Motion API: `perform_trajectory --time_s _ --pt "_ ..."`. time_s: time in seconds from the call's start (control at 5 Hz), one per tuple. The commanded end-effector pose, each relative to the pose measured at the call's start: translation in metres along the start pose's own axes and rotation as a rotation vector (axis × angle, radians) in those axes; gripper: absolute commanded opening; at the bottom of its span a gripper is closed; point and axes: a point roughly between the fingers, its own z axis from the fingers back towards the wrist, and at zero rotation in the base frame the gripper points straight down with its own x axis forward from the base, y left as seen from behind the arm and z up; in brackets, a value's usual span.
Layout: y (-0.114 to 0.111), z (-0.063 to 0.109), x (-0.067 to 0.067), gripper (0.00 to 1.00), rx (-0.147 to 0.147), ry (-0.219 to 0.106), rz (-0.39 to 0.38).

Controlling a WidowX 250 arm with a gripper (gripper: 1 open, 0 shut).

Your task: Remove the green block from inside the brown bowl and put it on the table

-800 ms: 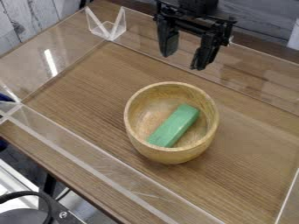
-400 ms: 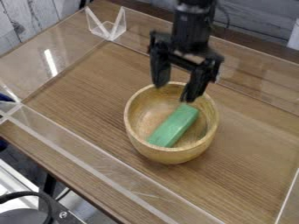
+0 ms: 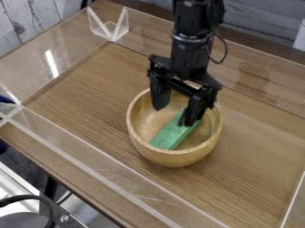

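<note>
The brown bowl (image 3: 145, 142) sits in the middle of the table (image 3: 84, 85). Inside it lies the green block (image 3: 170, 136), tilted along the bowl's hollow from lower left to upper right. My gripper (image 3: 176, 109) points straight down and stands open, its two black fingers (image 3: 156, 95) reaching below the bowl's rim, one on each side of the block's upper end. That upper end is partly hidden by the right finger. Nothing is gripped.
Low clear acrylic walls (image 3: 71, 147) edge the table on the near left and far sides. A small clear bracket (image 3: 110, 25) stands at the far left corner. Bare wood-grain surface surrounds the bowl on all sides.
The gripper has come from above the table's far edge toward the camera and down into the bowl, staying open. The block and bowl have not moved.
</note>
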Motion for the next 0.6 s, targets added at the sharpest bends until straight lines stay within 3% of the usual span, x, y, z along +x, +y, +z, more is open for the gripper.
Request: perform_trajectory --time_s 0.0,0.4 --pt "-0.0050 0.0092 0.0057 1.00 -0.004 -0.063 -0.043" --pt "-0.0084 0.0082 0.0088 1.00 -0.011 -0.083 -0.067"
